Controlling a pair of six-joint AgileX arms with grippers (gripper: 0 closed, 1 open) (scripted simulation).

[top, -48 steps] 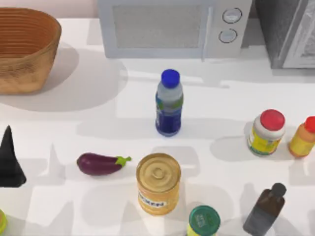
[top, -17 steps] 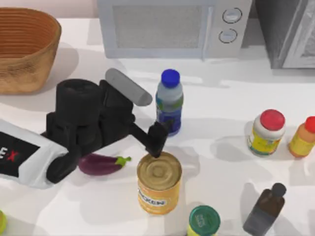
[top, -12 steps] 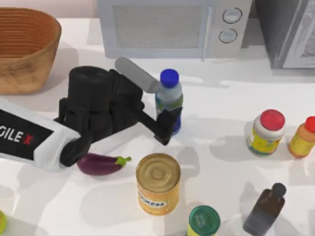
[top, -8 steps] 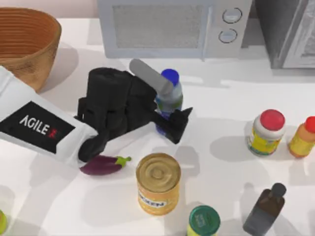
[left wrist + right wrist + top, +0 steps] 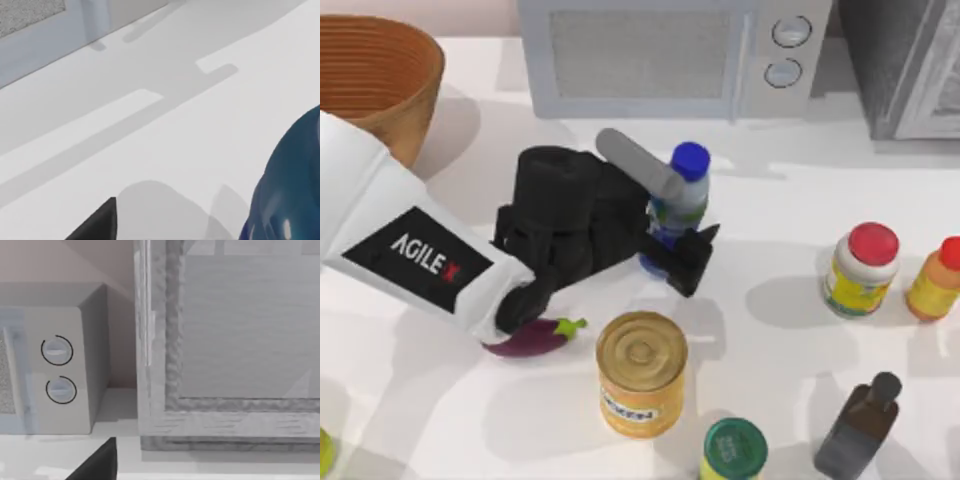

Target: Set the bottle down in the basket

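Left hand [image 5: 672, 222] is now open around the bottle [image 5: 678, 205], tipping it toward three o'clock; the basket [image 5: 380, 75] awaits at ten o'clock.

Top view: above my table, looking down.
Left wrist: close on the bottle [image 5: 292, 185], shared with top.
Right wrist: facing the microwave [image 5: 50, 372], shared too.

My left gripper [image 5: 672, 232] sits mid-table with the bottle [image 5: 680, 200] between its fingers. Behind it stands the microwave [image 5: 670, 55]; far off to its left rear is the basket [image 5: 390, 70]. In front of it stands a can [image 5: 641, 372], and an eggplant [image 5: 535, 336] lies to its front left. To its right stands a jar [image 5: 861, 268].
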